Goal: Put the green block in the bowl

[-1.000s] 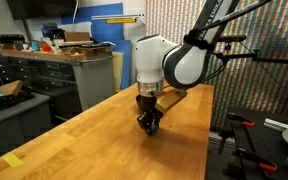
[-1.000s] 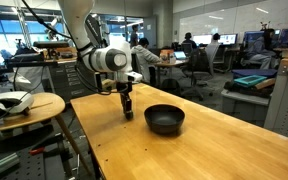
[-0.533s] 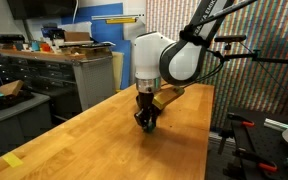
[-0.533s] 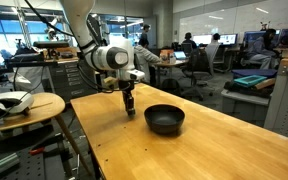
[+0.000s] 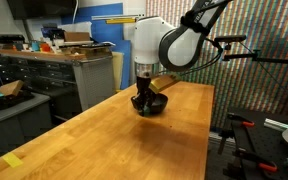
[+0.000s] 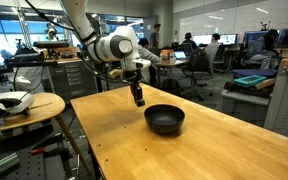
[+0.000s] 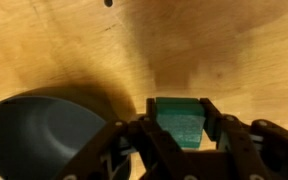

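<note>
Block (image 7: 180,122) clamped between closed fingers (image 7: 216,128), held clear of surface (image 7: 234,50) near bowl (image 7: 44,140); squarish, faces flush with fingers, no evident long axis.

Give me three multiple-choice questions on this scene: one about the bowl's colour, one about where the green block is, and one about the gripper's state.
1. What colour is the bowl?
A. Black
B. White
C. Red

2. Where is the green block?
A. Inside the bowl
B. Under the bowl
C. Held in the gripper

3. What state is the gripper in?
A. Wide open, holding nothing
B. Shut on the green block
C. Shut on the bowl's rim

Answers:
1 A: the bowl looks black in the exterior view and dark in the wrist view.
2 C: the wrist view shows the green block clamped from both sides, beside the bowl.
3 B: the gripper presses against both sides of the green block.
</note>
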Available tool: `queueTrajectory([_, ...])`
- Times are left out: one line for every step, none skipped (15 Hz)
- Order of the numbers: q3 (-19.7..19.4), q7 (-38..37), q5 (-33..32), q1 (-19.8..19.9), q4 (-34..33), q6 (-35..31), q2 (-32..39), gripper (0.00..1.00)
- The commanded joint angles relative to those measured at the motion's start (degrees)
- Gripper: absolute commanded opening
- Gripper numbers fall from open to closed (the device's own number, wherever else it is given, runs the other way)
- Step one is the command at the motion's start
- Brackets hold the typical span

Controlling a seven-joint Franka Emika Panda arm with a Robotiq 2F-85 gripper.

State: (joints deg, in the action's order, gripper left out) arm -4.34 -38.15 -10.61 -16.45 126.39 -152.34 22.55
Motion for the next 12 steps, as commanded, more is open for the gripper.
queueTrajectory([-2.23, -2.61, -2.14, -0.61, 1.01, -0.65, -3.83, 0.22])
queueTrajectory([-2.72, -3.28, -2.57, -0.44, 0.88, -0.69, -4.35, 0.22])
queueTrajectory([-3.07, -3.9, -2.73, -0.19, 0.79, -0.73, -4.84, 0.22])
queueTrajectory([-3.61, -4.82, -3.39, -0.07, 0.71, -0.78, -5.29, 0.22])
queueTrajectory([-4.06, -5.71, -4.07, 0.11, 0.67, -0.8, -5.73, 0.22])
queueTrajectory([-4.56, -6.7, -4.67, 0.34, 0.62, -0.84, -6.11, 0.22])
queueTrajectory([-5.08, -7.75, -5.49, 0.48, 0.53, -0.81, -6.37, 0.22])
queueTrajectory([-5.5, -8.63, -6.17, 0.76, 0.4, -0.8, -6.45, 0.22])
queueTrajectory([-5.88, -9.63, -6.9, 1.08, 0.22, -0.92, -6.23, 0.22])
queueTrajectory([-6.3, -10.57, -7.45, 1.42, 0.06, -1.1, -5.92, 0.22])
queueTrajectory([-6.54, -11.33, -7.53, 1.84, -0.07, -1.24, -5.57, 0.22])
queueTrajectory([-6.83, -12.13, -7.58, 2.3, -0.22, -1.39, -5.09, 0.22])
